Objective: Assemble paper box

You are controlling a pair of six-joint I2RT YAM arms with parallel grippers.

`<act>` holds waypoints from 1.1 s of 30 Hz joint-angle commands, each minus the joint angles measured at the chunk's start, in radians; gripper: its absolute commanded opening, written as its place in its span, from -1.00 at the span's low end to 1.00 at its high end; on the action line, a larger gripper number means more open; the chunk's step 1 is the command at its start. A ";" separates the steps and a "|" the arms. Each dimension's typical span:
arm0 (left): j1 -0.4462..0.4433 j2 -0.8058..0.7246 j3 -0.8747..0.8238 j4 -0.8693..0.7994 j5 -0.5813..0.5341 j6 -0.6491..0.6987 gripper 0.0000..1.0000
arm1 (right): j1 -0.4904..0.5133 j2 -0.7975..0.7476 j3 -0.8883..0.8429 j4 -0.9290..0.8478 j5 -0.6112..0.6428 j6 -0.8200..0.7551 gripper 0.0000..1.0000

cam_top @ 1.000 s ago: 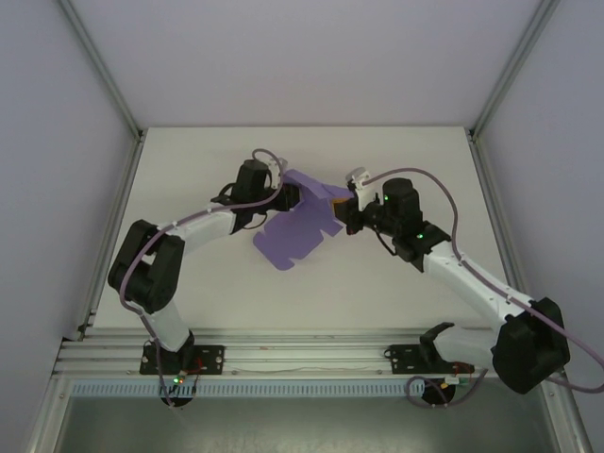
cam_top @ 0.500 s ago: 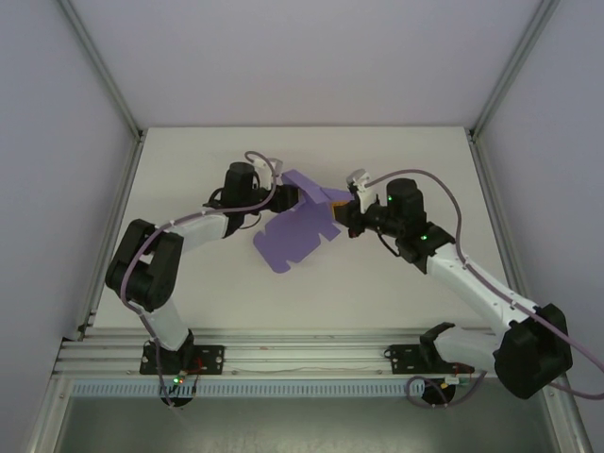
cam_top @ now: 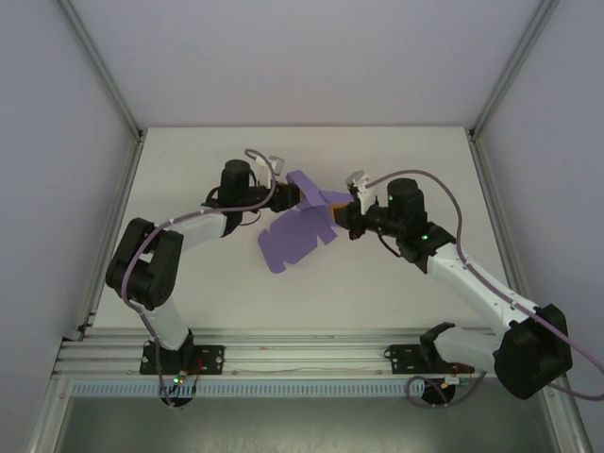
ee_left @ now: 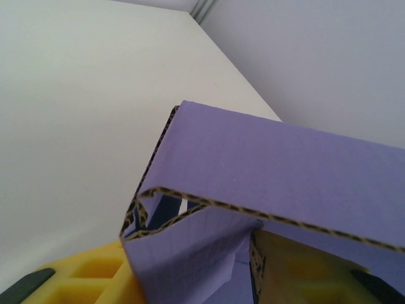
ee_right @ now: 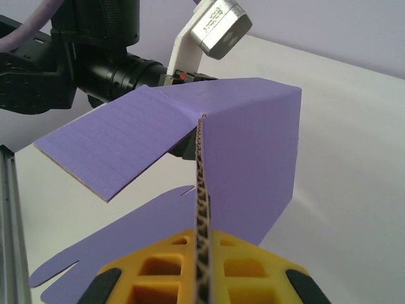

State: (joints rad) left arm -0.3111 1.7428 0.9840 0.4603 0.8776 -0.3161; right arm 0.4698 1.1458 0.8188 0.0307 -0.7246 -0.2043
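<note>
The paper box (cam_top: 297, 231) sits at mid-frame in the top view, half formed. 1 scalloped flap lies flat on the tabletop (cam_top: 396, 293) toward the lower left, while its upper panels are raised and creased between the 2 arms.

Over the last second the flat flap has slid slightly to the right, and the raised fold toward the upper right stands a little sharper.

The right pincer (cam_top: 340, 215) is pressed together on an upright panel. In its wrist view the corrugated edge runs straight down between the yellow pads (ee_right: 278, 263).

The left pincer (cam_top: 290, 195) has risen a touch. Its wrist view shows a doubled fold of the box lying between the yellow fingers (ee_left: 82, 278), but whether they press it I cannot tell.

My reading is that the left side is easing off or re-gripping after a crease while the right steadies the work. Most flaps are not yet closed.
</note>
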 commanded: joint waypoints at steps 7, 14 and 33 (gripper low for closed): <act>0.007 0.120 0.048 0.211 0.107 -0.098 -0.74 | -0.015 -0.015 0.017 0.057 -0.081 0.052 -1.00; 0.004 0.065 -0.007 0.236 0.012 -0.085 -1.00 | -0.025 -0.009 0.009 0.029 -0.007 0.044 -1.00; -0.111 -0.022 0.200 -0.605 -0.715 0.148 -1.00 | 0.032 0.000 0.092 -0.083 0.396 -0.683 0.73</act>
State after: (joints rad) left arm -0.4042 1.7149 1.1248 -0.0204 0.2371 -0.2062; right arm 0.4870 1.1034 0.8322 -0.0452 -0.2508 -0.6964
